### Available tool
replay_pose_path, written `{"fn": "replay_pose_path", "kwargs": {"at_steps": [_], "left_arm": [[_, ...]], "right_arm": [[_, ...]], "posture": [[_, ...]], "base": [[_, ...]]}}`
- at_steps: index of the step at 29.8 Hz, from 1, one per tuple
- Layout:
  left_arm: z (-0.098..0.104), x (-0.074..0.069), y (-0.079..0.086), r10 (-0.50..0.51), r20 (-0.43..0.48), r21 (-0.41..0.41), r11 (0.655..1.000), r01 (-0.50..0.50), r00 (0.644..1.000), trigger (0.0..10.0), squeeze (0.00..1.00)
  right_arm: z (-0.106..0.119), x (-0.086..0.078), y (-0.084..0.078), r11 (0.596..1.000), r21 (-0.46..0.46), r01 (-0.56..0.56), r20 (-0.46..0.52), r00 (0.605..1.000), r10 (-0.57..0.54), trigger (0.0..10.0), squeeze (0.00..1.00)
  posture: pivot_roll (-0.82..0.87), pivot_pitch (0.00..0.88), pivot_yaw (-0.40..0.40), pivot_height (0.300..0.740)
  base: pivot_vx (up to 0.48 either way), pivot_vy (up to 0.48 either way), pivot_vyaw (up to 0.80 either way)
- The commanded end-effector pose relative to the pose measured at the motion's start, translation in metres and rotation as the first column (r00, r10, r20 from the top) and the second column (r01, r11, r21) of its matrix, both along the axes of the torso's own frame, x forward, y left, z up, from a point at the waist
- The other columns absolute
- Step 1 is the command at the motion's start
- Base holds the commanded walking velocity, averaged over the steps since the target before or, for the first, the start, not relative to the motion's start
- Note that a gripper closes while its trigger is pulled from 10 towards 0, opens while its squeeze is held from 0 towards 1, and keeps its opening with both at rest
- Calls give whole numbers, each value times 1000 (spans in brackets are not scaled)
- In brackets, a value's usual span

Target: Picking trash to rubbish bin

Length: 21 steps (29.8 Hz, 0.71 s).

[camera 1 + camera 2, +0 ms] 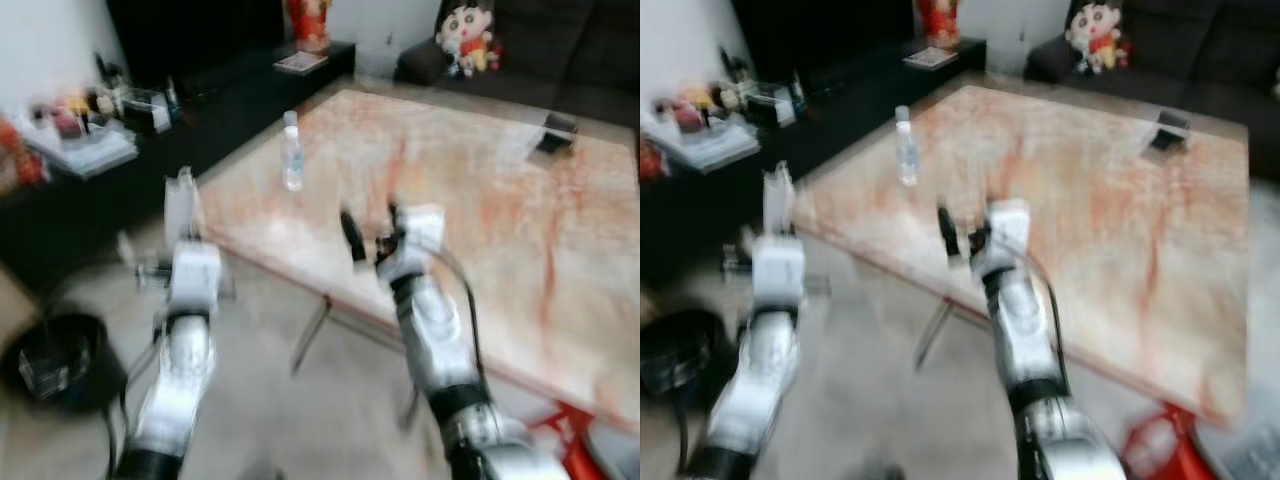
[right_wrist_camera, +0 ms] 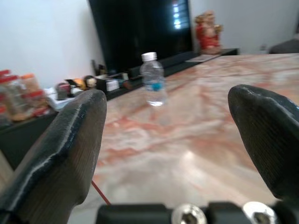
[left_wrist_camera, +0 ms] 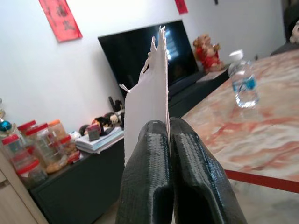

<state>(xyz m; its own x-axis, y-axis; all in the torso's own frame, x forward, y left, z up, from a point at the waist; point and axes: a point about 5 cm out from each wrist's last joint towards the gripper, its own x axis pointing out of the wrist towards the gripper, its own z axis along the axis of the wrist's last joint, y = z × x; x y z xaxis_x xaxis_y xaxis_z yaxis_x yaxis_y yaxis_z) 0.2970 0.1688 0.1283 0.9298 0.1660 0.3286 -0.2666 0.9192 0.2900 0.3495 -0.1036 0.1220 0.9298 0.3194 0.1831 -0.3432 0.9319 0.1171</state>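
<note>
Left wrist view showed the left gripper [image 3: 168,128] with its jaws pressed shut on a torn white scrap of paper [image 3: 147,93], standing upright above the fingertips. In the left eye view that scrap sat left of centre, beside the edge of the marble worktop [image 1: 480,200], while the black rubbish bin [image 1: 55,360] lay at the lower left on the floor. The right gripper [image 2: 168,126] hung with jaws spread wide over the worktop, a water bottle [image 2: 153,84] well ahead of it. To do the carry well, the pinch should hold firm, and the paper should be released only once directly above the bin's mouth, since so light a scrap could flutter aside.
</note>
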Motion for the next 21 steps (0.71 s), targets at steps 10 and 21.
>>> {"fn": "replay_pose_path", "kwargs": {"at_steps": [10,21], "left_arm": [[-39,-7,23,27,-174,-51,998,-37,984,10000,0],[-106,-33,44,41,-446,-86,992,-88,894,10000,0]], "right_arm": [[-27,-6,-8,1000,-14,24,-119,993,-25,10000,0],[-102,-42,-39,991,-122,49,-444,891,-99,10000,0]], "posture": [[71,0,3,740],[74,11,-7,740]], "base": [[-49,0,0],[0,0,0]]}}
